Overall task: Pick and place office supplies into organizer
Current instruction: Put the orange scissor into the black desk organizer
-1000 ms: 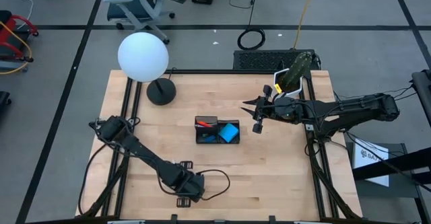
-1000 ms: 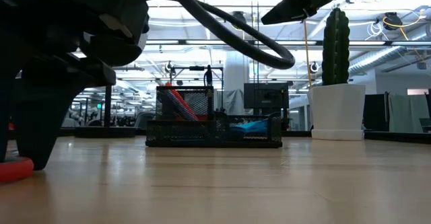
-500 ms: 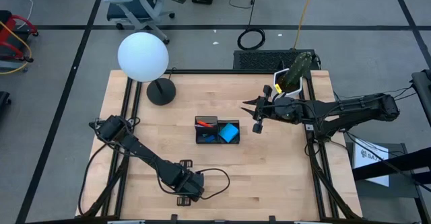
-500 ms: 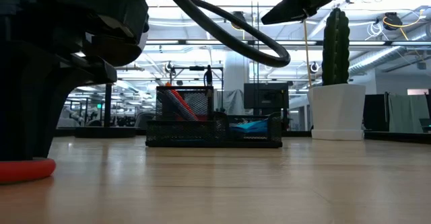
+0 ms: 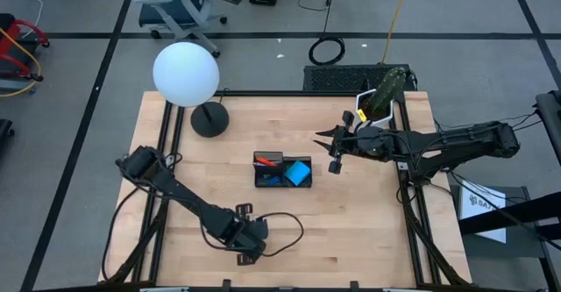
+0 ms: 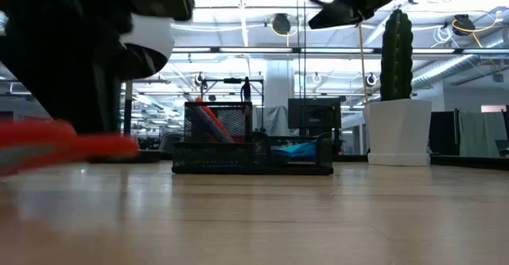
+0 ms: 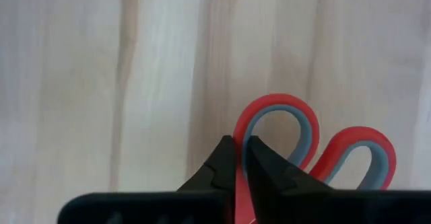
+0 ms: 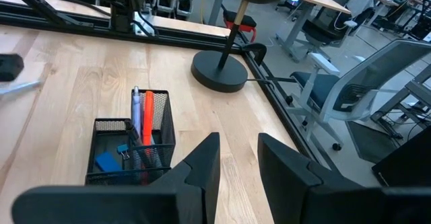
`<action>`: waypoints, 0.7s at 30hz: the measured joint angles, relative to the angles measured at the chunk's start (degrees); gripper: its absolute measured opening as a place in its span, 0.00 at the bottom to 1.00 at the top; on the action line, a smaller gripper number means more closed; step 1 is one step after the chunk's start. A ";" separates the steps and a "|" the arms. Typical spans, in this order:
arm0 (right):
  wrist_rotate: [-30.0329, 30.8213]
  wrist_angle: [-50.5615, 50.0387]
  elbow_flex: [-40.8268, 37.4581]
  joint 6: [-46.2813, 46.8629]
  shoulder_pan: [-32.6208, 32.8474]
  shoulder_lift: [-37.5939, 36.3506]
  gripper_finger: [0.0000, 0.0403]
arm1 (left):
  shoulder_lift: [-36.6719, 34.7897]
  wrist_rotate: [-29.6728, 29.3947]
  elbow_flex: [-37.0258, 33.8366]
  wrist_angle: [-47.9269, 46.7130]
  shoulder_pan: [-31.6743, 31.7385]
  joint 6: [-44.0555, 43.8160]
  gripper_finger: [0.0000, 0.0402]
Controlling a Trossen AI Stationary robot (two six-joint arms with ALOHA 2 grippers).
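Observation:
The red-handled scissors (image 7: 316,150) hang near the table's front edge, left of centre, with my left gripper (image 7: 237,146) shut on one handle loop. In the low view they show as a red streak (image 6: 71,144) above the wood. The black mesh organizer (image 5: 282,171) stands mid-table with pens upright in its tall compartment (image 8: 145,126) and blue items in its low part (image 5: 299,173). My right gripper (image 5: 323,140) hovers open, high above the table, just right of the organizer, with nothing between its fingers (image 8: 202,163). My left gripper pinches the red rim of the scissors' larger handle loop (image 7: 241,126) between its two fingers. The fingers come from above, pointing down. The scissors are lifted clear of the table; their blades are hidden under the gripper.
A white globe lamp (image 5: 186,73) on a round black base (image 5: 209,118) stands at the far left. A potted cactus (image 5: 386,90) stands at the far right corner. Bare wood lies between the organizer and the front edge.
My left gripper has risen from the table with the scissors. Their red handle lay on the wood a second ago and now hangs clear above it. My right arm has kept still.

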 joint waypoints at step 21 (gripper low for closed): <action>0.00 -0.01 0.00 0.00 0.00 -0.02 0.23 | -18.85 -27.80 0.15 9.10 1.11 12.77 0.03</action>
